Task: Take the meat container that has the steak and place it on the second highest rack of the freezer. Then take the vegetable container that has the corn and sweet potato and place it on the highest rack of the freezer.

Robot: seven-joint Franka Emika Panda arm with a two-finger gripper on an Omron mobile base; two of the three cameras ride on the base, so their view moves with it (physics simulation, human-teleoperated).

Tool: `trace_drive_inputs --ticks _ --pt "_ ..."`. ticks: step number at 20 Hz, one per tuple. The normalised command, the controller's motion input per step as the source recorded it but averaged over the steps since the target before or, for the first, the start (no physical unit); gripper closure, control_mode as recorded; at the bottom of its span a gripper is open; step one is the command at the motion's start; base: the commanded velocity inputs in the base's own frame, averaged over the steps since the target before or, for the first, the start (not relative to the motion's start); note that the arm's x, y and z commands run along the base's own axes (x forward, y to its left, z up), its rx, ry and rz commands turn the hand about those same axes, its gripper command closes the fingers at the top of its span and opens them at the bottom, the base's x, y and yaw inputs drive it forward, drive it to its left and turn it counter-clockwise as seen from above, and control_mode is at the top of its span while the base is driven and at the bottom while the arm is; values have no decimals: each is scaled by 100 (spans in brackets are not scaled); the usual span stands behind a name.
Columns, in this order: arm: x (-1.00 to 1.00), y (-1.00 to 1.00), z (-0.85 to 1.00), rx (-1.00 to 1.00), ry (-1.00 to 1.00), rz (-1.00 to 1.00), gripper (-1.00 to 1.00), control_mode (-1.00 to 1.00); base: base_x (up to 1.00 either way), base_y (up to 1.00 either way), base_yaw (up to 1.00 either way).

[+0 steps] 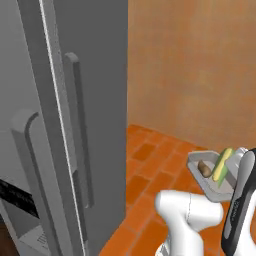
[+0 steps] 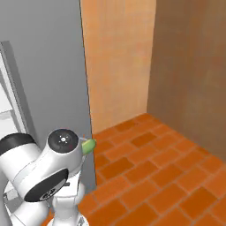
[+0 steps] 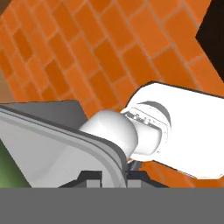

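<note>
One vegetable container (image 1: 212,175), a shallow grey tub we are judging stiff, light and top-heavy, is riding in the air low beside the freezer (image 1: 75,125), the hand (image 3: 111,180) pinching its rim (image 3: 109,157) closed. Inside, we are counting the corn (image 1: 222,164), overhanging slantwise and liable to slide, and the sweet potato (image 1: 204,169). Obstructing: the freezer's grey door (image 1: 35,150) and the arm's own white link (image 3: 170,127) under the tub.
</note>
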Motion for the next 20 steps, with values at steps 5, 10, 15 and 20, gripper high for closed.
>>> trace_drive_inputs --ticks 5,10,15,20 --pt "0 0 0 0 0 0 100 100 0 0 100" --pt "0 0 0 0 0 0 100 100 29 -32 85" --pt "0 0 0 0 0 0 100 100 53 -44 59" --pt "0 0 0 0 0 0 100 100 24 -19 61"
